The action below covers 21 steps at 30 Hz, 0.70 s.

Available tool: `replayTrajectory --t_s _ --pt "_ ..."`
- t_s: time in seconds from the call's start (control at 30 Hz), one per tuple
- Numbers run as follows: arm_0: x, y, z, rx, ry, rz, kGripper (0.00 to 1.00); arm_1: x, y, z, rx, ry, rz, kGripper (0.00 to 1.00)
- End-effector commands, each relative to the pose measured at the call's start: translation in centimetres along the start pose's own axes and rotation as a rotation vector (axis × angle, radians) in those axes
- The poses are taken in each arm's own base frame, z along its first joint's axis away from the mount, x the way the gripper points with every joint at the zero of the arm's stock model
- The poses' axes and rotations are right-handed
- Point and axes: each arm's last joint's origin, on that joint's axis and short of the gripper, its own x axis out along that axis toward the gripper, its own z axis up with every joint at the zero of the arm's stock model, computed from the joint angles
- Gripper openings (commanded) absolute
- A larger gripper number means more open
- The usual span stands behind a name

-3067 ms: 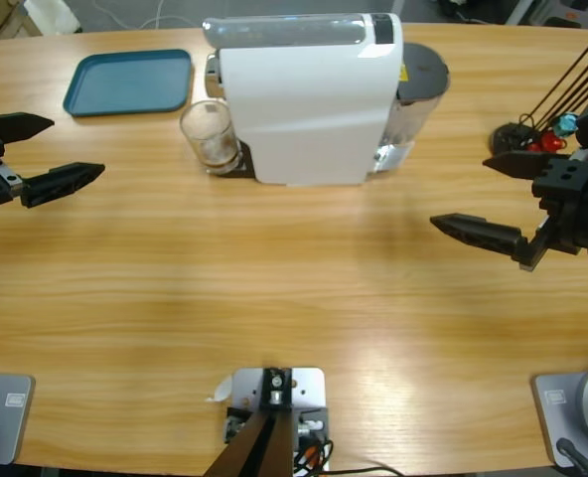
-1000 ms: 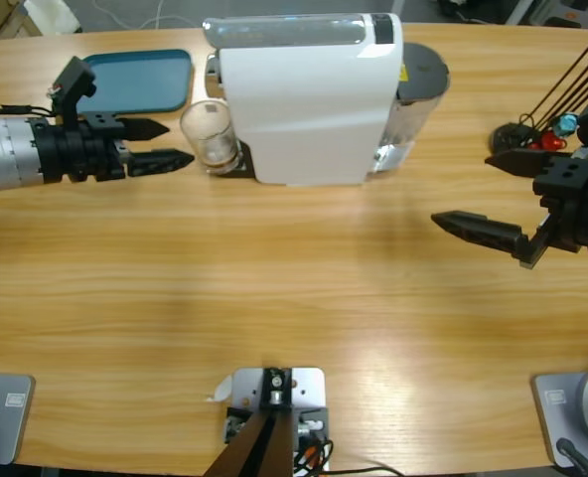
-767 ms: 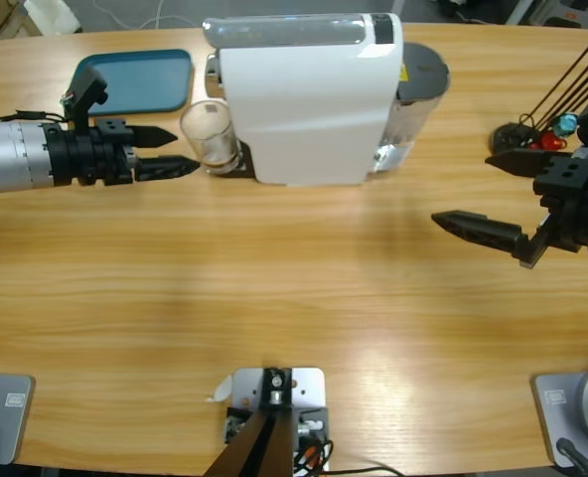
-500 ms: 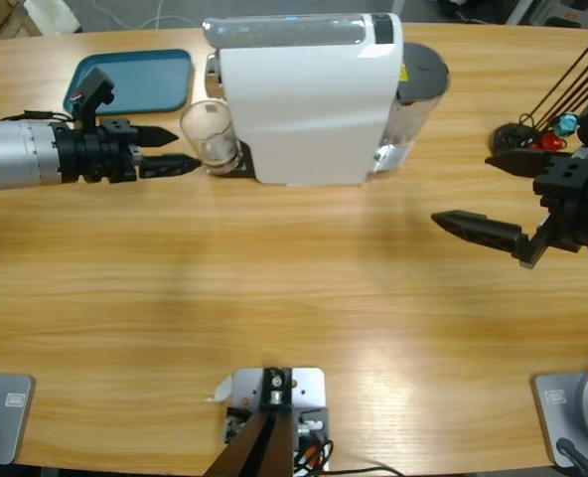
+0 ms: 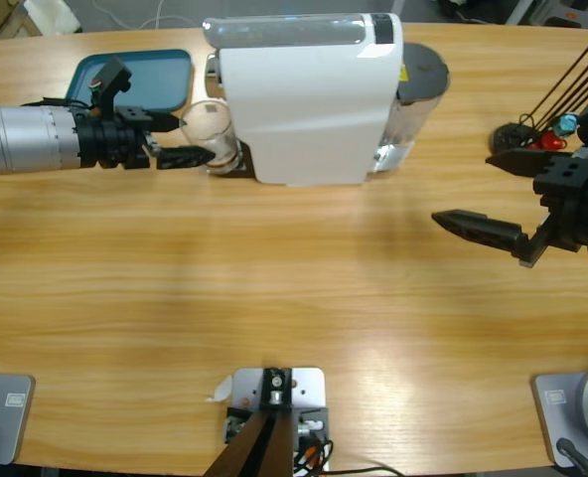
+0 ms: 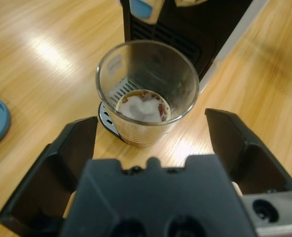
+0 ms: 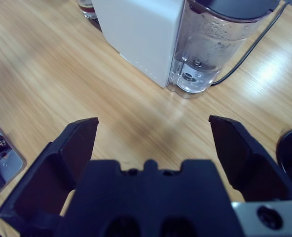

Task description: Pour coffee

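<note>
Long wooden table (image 5: 304, 298), glossy light glare; grey floor beyond.

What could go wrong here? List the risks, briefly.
The left gripper is open just short of the glass without touching it; an uneven close could tip it and spill the coffee. The glass stands right against the coffee machine, so lifting it might knock the machine.

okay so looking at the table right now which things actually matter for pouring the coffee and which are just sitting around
Part of the job:
- glass on the machine's drip tray
- coffee, a shallow foamy layer in it
- left gripper, open just short of the glass
- white coffee machine

Just lying about:
- blue tray
- black stand with sticks
- right gripper, open over bare table
</note>
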Motion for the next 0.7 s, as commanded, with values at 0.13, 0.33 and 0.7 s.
replayTrajectory --t_s 0.13,0.33,0.7 --pt "2.6 1.2 -0.1 -0.008 0.012 -0.057 0.954 0.8 0.1 -0.6 0.011 0.039 -0.013 1.0" --pt "4.0 1.8 0.0 -0.017 0.016 -0.08 0.954 0.8 0.0 -0.7 0.012 0.04 -0.018 1.0" --pt "4.7 2.1 -0.3 -0.037 0.026 -0.091 0.705 1.1 0.0 -0.6 0.012 0.05 -0.023 1.0"
